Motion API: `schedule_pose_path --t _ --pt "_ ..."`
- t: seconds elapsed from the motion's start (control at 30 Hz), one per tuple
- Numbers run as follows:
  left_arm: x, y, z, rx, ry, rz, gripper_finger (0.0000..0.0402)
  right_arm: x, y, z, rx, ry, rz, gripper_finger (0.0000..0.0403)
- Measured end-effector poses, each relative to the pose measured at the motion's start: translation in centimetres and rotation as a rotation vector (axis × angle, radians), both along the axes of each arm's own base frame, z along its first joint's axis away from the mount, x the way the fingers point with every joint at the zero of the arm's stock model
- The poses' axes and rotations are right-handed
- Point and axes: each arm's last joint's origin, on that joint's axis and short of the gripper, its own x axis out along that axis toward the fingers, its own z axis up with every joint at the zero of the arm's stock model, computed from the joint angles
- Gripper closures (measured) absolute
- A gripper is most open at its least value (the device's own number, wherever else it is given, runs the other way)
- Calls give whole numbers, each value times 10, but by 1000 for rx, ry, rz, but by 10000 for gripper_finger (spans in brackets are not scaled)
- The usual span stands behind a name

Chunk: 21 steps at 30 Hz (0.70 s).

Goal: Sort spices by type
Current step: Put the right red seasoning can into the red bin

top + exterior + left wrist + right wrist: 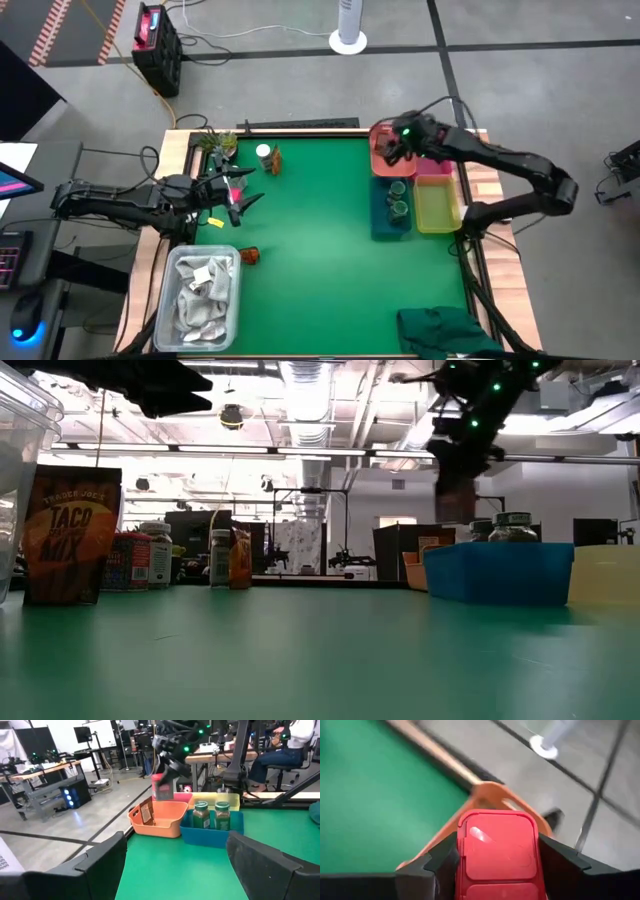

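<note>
Right gripper (497, 865) is clamping a red-lidded tin (497, 852), one finger on each side of the lid, and hanging it in the air over the orange bin (385, 160) at the table's far right corner. From the left wrist view the tin (161, 787) is clear above the bin's rim, not yet inside. Probably being carried high so it clears the bin walls before the drop.

The orange bin (157, 820) is already holding a brown packet (146, 812) leaning on its wall. Next to it along the right edge, the blue bin (210, 832) is holding two green-capped jars (201, 815), upright and side by side, so like seems to be going with like. Pink bin (434, 167) and yellow bin (438, 205) are sitting just beyond, contents unclear.

Left gripper (235, 195) is waiting near the left edge with fingers spread wide, grasping nothing, likely staged beside the unsorted spices. Those are clustered at the far left corner: a white-capped jar (264, 153), plus an orange-brown packet. A taco mix packet (249, 255) is standing upright by the clear tub (170, 300) of rags at the near left.

Sorting looks under way, several spices still to go.
</note>
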Motion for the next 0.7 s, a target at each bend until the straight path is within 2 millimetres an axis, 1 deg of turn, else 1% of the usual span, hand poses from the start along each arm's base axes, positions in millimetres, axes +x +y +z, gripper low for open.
schedule_pose_path --t 0.1,0.2,0.3,0.4,0.53,0.67,0.7 --pt "0 0 0 -3 -2 0 74 -17 -10 -1 9 -71 -155 157" --pt "0 0 1 -9 -12 0 74 -29 -25 -9 41 -67 -272 156" --pt "0 0 1 -17 -18 0 74 -37 -37 -17 60 -24 -353 156" --pt "0 0 1 -43 -30 0 74 -45 -46 -22 66 12 -432 155" --pt "0 0 1 -77 -45 0 74 -55 -58 -20 39 -21 -510 155" --pt "0 0 2 -105 -67 0 74 -69 -66 -21 55 -33 -597 155" --pt "0 0 3 -115 -84 -1 74 -69 -67 -21 51 -51 -604 154"
